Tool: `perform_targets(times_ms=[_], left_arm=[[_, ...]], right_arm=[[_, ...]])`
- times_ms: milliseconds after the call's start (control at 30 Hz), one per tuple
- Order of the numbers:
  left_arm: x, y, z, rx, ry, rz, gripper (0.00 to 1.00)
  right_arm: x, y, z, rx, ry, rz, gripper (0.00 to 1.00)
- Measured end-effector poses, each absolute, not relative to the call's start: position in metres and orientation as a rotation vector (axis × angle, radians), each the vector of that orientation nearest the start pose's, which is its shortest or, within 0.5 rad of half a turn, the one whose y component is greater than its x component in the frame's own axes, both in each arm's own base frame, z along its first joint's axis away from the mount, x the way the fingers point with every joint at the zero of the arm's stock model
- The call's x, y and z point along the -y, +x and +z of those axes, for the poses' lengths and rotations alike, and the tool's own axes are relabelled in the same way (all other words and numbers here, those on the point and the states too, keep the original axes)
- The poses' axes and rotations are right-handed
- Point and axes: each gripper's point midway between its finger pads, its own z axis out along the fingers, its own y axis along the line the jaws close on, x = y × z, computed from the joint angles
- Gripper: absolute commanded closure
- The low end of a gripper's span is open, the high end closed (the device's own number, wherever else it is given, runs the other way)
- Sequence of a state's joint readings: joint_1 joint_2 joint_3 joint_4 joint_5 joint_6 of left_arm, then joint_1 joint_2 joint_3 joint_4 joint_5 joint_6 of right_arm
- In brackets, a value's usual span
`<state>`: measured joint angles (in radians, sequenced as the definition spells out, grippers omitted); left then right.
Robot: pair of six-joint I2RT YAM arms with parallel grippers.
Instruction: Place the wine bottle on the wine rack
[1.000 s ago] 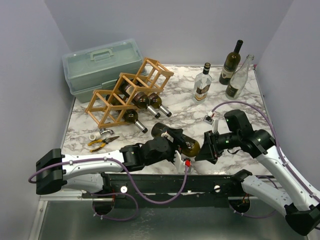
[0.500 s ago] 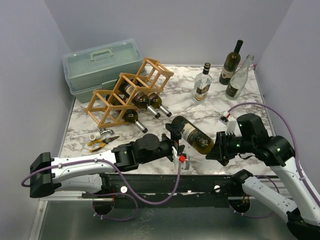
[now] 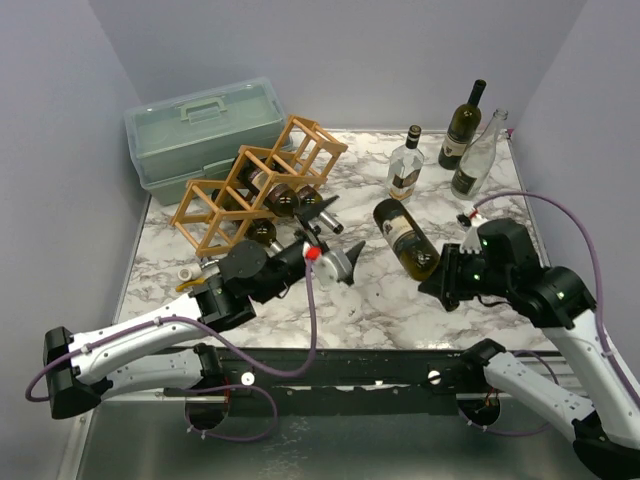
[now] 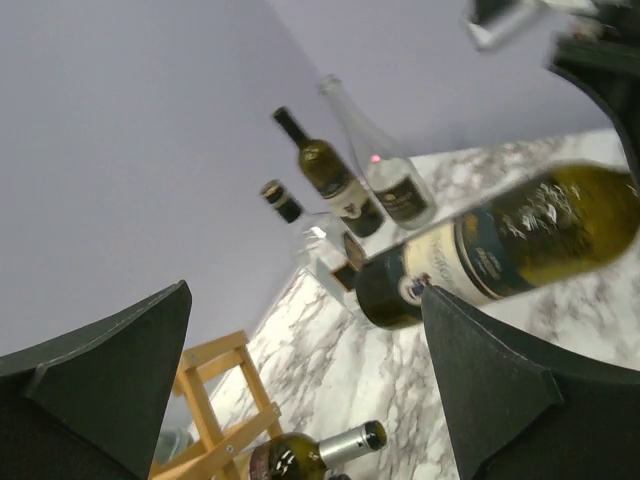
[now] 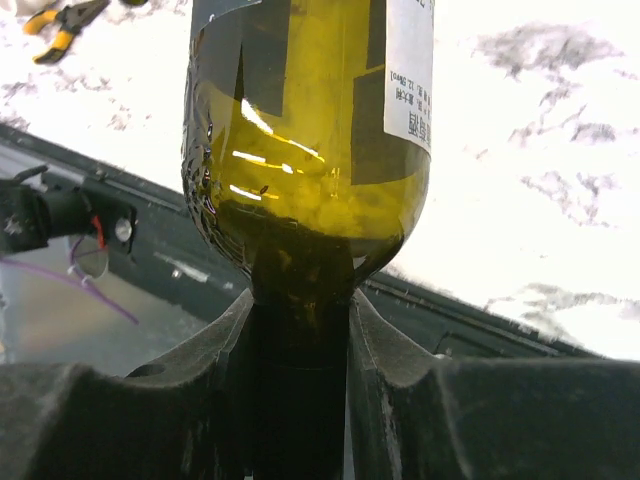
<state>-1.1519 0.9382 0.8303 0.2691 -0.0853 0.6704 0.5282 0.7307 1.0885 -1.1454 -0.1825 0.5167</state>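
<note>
The wooden wine rack [image 3: 255, 185] stands at the back left with three bottles lying in its cells. My right gripper [image 3: 447, 280] is shut on the neck of a green wine bottle [image 3: 405, 238] and holds it tilted above the table, base toward the rack. In the right wrist view the fingers [image 5: 385, 350] clamp the bottle's [image 5: 310, 130] neck. My left gripper [image 3: 340, 238] is open and empty just right of the rack, apart from the held bottle. In the left wrist view, the rack [image 4: 215, 400], a racked bottle [image 4: 310, 455] and the held bottle [image 4: 500, 250] show.
A pale green toolbox [image 3: 205, 130] sits behind the rack. A clear flask [image 3: 405, 170], a dark bottle [image 3: 463, 125] and a clear bottle [image 3: 480, 155] stand at the back right. Pliers [image 3: 205, 287] and a small white roll [image 3: 187, 273] lie near the front left.
My left gripper has let go of the bottle and swung up and back toward the rack. My right gripper has carried the bottle up and back to the right.
</note>
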Motion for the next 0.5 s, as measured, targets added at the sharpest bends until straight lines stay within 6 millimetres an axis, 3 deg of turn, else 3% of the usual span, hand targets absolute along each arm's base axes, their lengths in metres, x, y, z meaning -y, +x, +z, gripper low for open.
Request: perform_targets(times_ms=[67,200,333,500], left_arm=[[0.301,0.206,0.381,-0.994,0.962,-0.330,0.02],[0.251,0.276,0.413,-1.181,0.631,-0.279,0.02],[0.214,0.308,0.414,-1.294,0.407,-0.276,0.02],[0.187,0.323,0.396,-1.397,0.216,-0.241,0.02]], right_arm=[[-0.140,0.143,0.229,-2.460,-0.110,0.676,1.00],[-0.163,0.182,0.215,-2.448,-0.122,0.676,1.00],[-0.185,0.219,0.197,-2.454,-0.138,0.676,1.00],[-0.210,0.259,0.176,-2.450,-0.182,0.684,1.00]])
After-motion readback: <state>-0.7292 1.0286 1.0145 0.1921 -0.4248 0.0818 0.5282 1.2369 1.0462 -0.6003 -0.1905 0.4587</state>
